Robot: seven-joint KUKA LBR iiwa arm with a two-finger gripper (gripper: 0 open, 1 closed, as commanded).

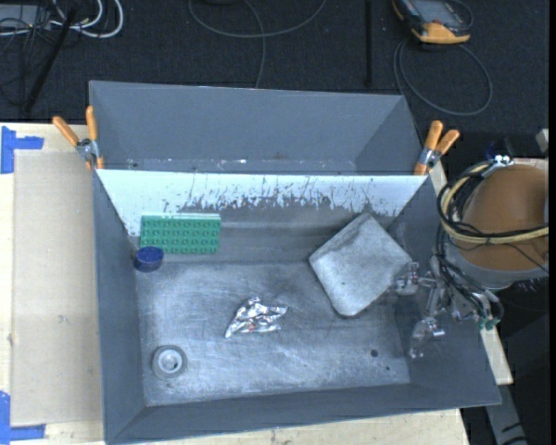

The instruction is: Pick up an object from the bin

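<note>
Grey metal bin (259,378), floor scuffed. Green studded brick plate (180,235) lay at far left, blue cap (148,260) just beside it. Crumpled foil (256,318) mid-floor. Small round lid (169,361) near left. Grey pad (358,265) at right.

Single camera, mounted above the bin (259,137), looking down and tilted somewhat to one side. The far wall faces the lens and shows its full inner face toward frame top. The near wall at frame bottom is foreshortened to a narrow band. The side walls slope outward from the bin's base. The whole bin sits in frame with margin at top and sides, so the stand-off is moderate, not close. Dark floor (259,26) with cables runs across frame top, beyond the far rim. Arm (505,216) enters from frame right; claw (419,311) is low by the right wall.
</note>
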